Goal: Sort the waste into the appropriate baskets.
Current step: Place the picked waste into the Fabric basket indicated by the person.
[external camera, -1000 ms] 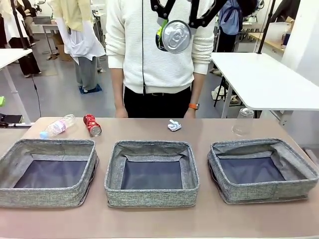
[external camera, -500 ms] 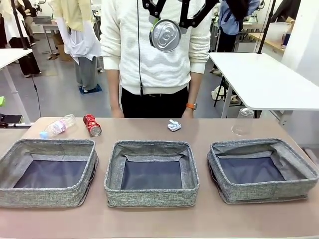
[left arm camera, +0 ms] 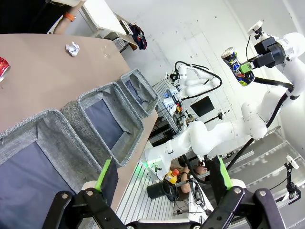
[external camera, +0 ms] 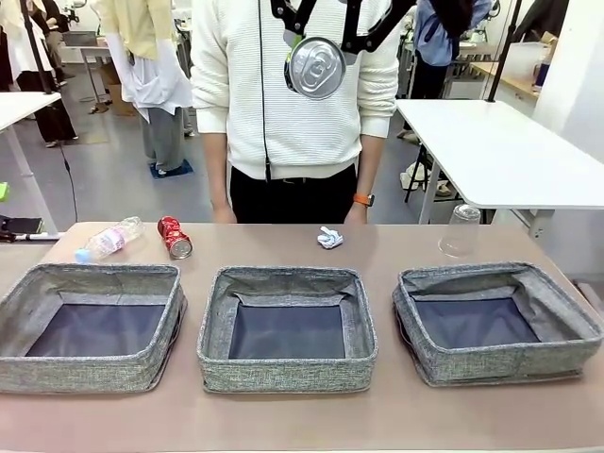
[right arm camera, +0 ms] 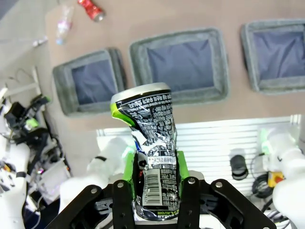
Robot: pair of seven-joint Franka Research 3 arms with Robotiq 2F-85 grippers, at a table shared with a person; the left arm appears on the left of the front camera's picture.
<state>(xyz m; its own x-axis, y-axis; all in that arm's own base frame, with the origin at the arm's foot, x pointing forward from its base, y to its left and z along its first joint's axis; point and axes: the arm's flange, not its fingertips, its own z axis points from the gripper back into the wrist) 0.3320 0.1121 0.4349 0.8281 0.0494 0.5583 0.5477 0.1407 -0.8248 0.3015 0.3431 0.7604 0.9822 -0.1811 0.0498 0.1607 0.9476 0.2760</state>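
1. Left gripper [left arm camera: 162,168]: jaws wide apart, empty, hanging near the baskets' robot-side edge. No change.
2. Bottle [external camera: 110,239]: lying at the far left of the table, behind the left basket. Unmoved.
3. Red can [external camera: 175,237]: lying just beside the bottle. Unmoved.
4. Left basket [external camera: 94,274]: nothing in it.
5. Middle basket [external camera: 283,276]: nothing in it.
6. Dark can [external camera: 316,66]: clamped between the pads of the right gripper [right arm camera: 155,164], high above the table, its round end facing the front camera. This is the only entry that changed. Over the last second it slid a little to the left, and it has barely moved in the last half of that. It now sits roughly in line with the middle basket.
7. Wad [external camera: 330,238]: on the far side of the table, behind the middle basket. Unmoved.
8. Cup [external camera: 461,231]: upside down behind the right basket. Unmoved.
9. Right basket [external camera: 491,274]: nothing in it.

Status: nothing is sorted yet. The dark can is the piece in hand and seems to be settling before a descent. Which basket it is bound for cannot be told. Four pieces wait on the table.
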